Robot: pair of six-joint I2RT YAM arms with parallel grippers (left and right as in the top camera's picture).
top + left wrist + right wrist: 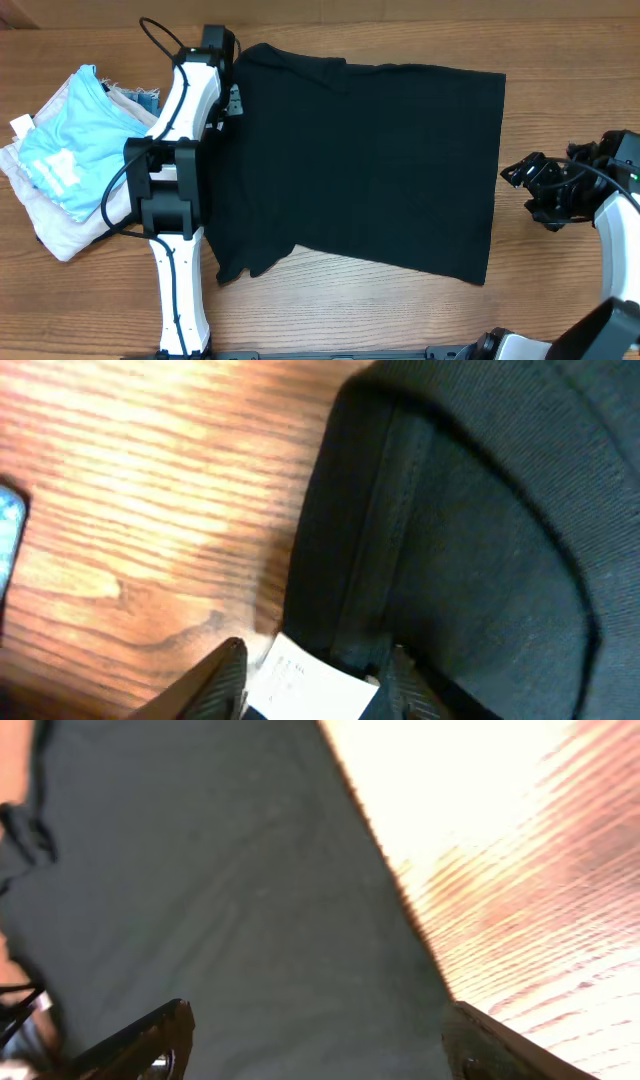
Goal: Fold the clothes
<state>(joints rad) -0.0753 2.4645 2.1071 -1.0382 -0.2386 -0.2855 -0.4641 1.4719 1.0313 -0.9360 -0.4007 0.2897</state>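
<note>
Jaws on both arms are spread, nothing clamped. Left gripper point(315, 660) sits low at the neck edge of the black T-shirt point(360, 160). Its fingers point(225, 678) straddle a white label point(305, 682) and the thick collar seam, and the wrist view does not show whether the pads touch the cloth. From overhead, this gripper is at the shirt's upper left corner, and the left arm point(178, 200) runs up from the near table edge along the shirt's left side, covering part of it. Right gripper point(520, 178) is just off the shirt's right edge over bare table point(400, 320), fingers wide apart and pointing toward the shirt. Its wrist view shows flat dark cloth between the fingers point(150, 1038), with the shirt's straight edge and glare-washed wood to the right. Shirt lies spread flat mid-table, roughly rectangular, with the lower left corner bunched. Pile of clothes point(50, 215) lies at the table's left side beyond the arm, a light blue garment point(65, 140) on top of pale ones, apart from the shirt.
</note>
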